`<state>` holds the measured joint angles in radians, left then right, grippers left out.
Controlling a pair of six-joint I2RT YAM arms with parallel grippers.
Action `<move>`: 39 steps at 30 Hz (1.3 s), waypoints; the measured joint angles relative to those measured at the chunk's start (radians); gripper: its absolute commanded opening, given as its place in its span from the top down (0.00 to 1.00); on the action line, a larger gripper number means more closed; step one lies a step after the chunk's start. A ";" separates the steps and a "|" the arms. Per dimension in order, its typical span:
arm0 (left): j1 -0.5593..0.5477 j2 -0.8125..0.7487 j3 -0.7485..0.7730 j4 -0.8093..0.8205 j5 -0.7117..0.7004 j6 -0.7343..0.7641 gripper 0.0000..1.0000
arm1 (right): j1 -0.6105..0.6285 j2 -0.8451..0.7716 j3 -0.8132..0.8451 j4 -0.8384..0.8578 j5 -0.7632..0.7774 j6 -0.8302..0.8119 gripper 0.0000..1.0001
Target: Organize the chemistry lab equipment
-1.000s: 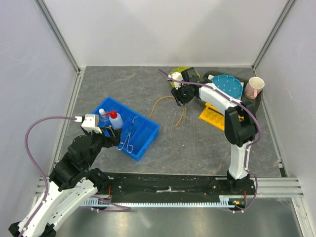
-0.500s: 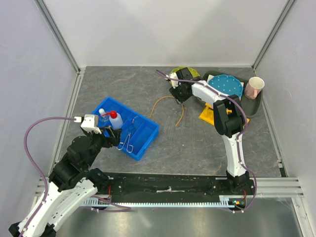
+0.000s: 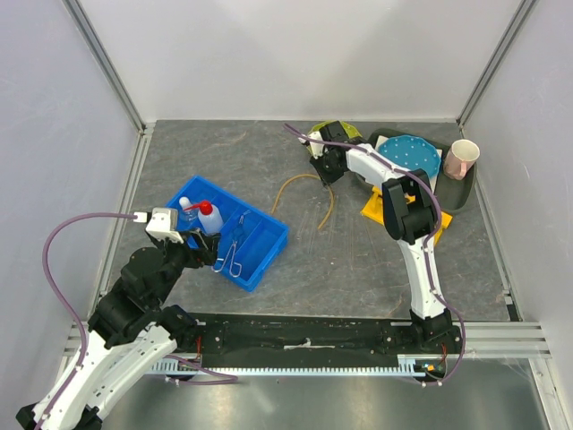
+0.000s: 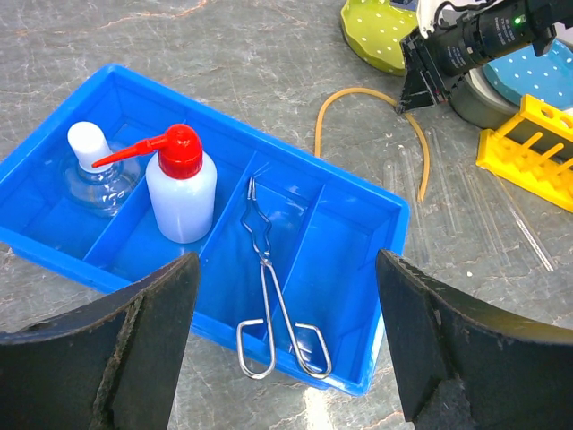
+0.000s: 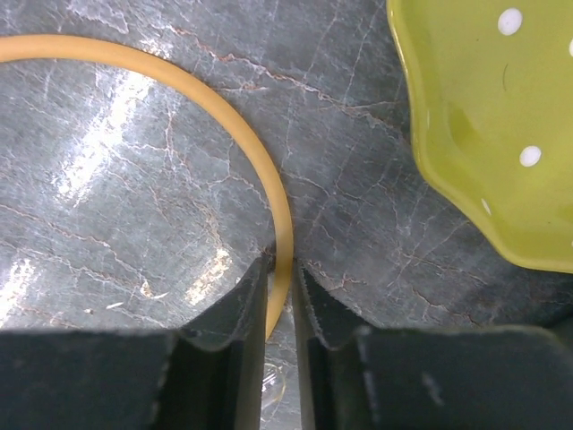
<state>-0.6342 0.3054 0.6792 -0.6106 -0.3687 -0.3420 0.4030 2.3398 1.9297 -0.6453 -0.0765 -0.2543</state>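
The blue tray (image 3: 269, 253) holds the squeeze bottle with red cap (image 3: 209, 218), the white-stoppered flask (image 3: 188, 211) and the wire tongs (image 3: 235, 246). My left gripper (image 4: 286, 262) is open and empty above the tray's near edge, over the tongs (image 4: 269, 287). The tan rubber tube (image 3: 304, 185) lies curved on the table. My right gripper (image 5: 280, 269) is shut on the tube (image 5: 179, 79) at table level, beside the green plate (image 5: 483, 134). Thin glass tubes (image 4: 519, 224) lie on the table beside the tube.
A yellow rack (image 3: 387, 208) lies right of the tube. The green dotted plate (image 3: 338, 133), the blue dotted plate (image 3: 412, 154) and the pink cup (image 3: 463, 159) sit at the back right. Walls enclose the table on three sides.
My right arm has folded in and its gripper has closed on the tan tube near the green plate. My left arm has not moved.
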 measured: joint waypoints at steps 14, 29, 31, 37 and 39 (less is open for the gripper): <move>0.000 -0.019 0.000 0.000 -0.008 0.000 0.15 | -0.020 0.005 0.016 -0.006 -0.058 0.005 1.00; 0.000 -0.061 -0.019 0.020 -0.009 0.003 0.12 | -0.047 -0.277 -0.092 0.132 -0.110 0.026 1.00; 0.000 -0.069 -0.023 0.034 0.011 0.010 0.12 | -0.047 -0.360 -0.131 0.160 -0.119 0.024 1.00; 0.000 -0.095 -0.048 0.089 0.112 0.042 0.07 | -0.051 -0.621 -0.304 0.235 -0.169 -0.002 1.00; 0.000 -0.117 -0.065 0.119 0.165 0.054 0.07 | -0.053 -0.711 -0.367 0.244 -0.198 -0.024 1.00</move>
<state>-0.6342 0.1883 0.6140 -0.4915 -0.2039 -0.2878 0.3496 1.6291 1.5627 -0.4015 -0.2741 -0.2783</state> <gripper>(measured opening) 0.918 0.007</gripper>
